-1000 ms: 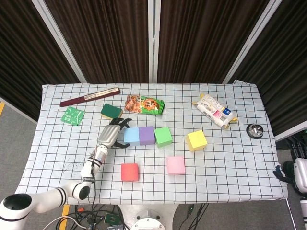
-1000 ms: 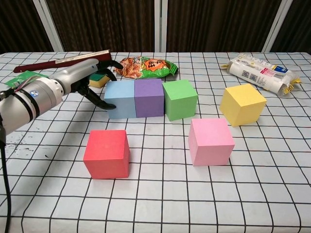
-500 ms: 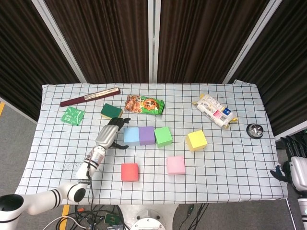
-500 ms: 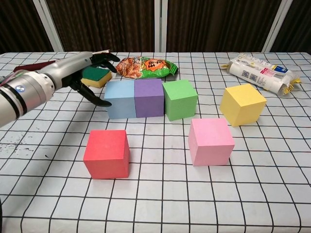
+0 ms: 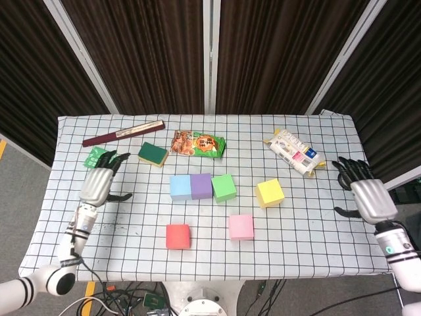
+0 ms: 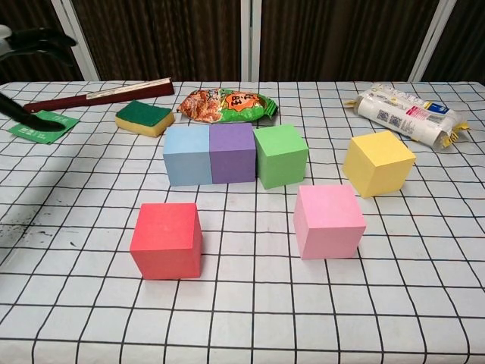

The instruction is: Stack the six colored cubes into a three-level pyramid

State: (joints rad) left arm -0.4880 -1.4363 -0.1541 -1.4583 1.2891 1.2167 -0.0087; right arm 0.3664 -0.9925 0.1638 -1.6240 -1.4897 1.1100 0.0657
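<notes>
Silver-bodied, dark-fingered left hand (image 5: pixel 99 184) hovers over the table's left part, fingers spread, holding nothing; right hand (image 5: pixel 367 195) sits at the far right edge, likewise spread and empty. Base row looks laid: blue cube (image 5: pixel 180 187), purple cube (image 5: pixel 201 186) and green cube (image 5: pixel 224 187) stand side by side, the first two touching, the green turned slightly with a thin gap. Judgement: next step is the second level, so a loose cube must be lifted onto the row. To do it well, close the hand on two opposite faces, lift clear of the row, lower straight down over a seam between two base cubes, and release without nudging the row; squaring up the green cube first would help. Red cube (image 5: pixel 177 236) lies right of and nearer the robot than the left hand, well apart from it; pink cube (image 5: pixel 241 226) is further right again. Yellow cube (image 5: pixel 270 192) lies left of the right hand, the nearest cube to it, with open cloth between. Green sponge (image 5: pixel 152 153) and green packet (image 5: pixel 99 158) lie just beyond the left hand.
</notes>
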